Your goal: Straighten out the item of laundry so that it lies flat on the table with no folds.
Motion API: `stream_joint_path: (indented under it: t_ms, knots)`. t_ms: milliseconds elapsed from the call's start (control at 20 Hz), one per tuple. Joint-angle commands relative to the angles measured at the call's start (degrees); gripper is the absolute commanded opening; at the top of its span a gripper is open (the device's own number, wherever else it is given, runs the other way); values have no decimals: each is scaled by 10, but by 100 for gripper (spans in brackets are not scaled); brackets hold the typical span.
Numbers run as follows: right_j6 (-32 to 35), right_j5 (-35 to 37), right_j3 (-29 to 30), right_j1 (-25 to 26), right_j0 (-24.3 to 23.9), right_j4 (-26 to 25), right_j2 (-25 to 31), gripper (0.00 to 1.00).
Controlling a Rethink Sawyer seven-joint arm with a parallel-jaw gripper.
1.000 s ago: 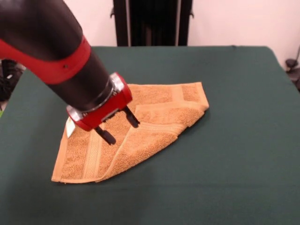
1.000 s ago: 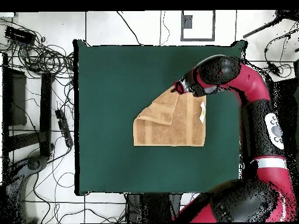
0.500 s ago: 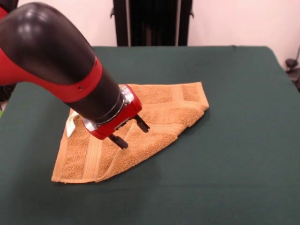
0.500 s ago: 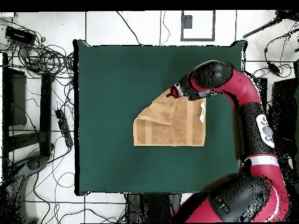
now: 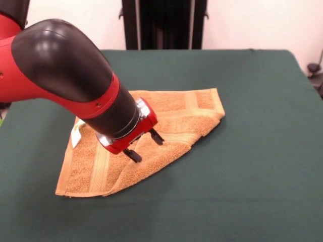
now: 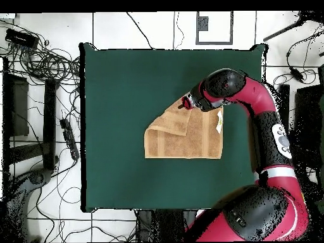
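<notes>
The tan-orange towel (image 5: 166, 126) lies on the dark green table (image 5: 252, 151) with one corner folded diagonally over itself, so its outline is roughly triangular. Its small white care tag (image 5: 75, 137) shows at its left edge. The towel also shows in the overhead view (image 6: 183, 136). My gripper (image 5: 145, 146) is open and empty, its two black fingers spread just above the folded flap near the diagonal fold line. In the overhead view the gripper (image 6: 185, 104) sits over the towel's far folded corner.
The red and black arm (image 5: 65, 80) reaches in from the upper left and hides part of the towel's left side. Cables and equipment (image 6: 44, 95) lie on the floor beside the table in the overhead view.
My gripper has moved right and down across the towel, from near its left part to over the folded flap. The towel has not moved.
</notes>
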Motion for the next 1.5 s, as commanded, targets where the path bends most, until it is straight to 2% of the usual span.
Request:
stream_joint_path:
  t_ms: [50,1000,1500]
  knots:
    - [-133,50,-20,-12,33,-38,8,100]
    - [-153,87,-28,-37,32,-52,14,100]
    - [-175,32,-64,1,31,-84,21,100]
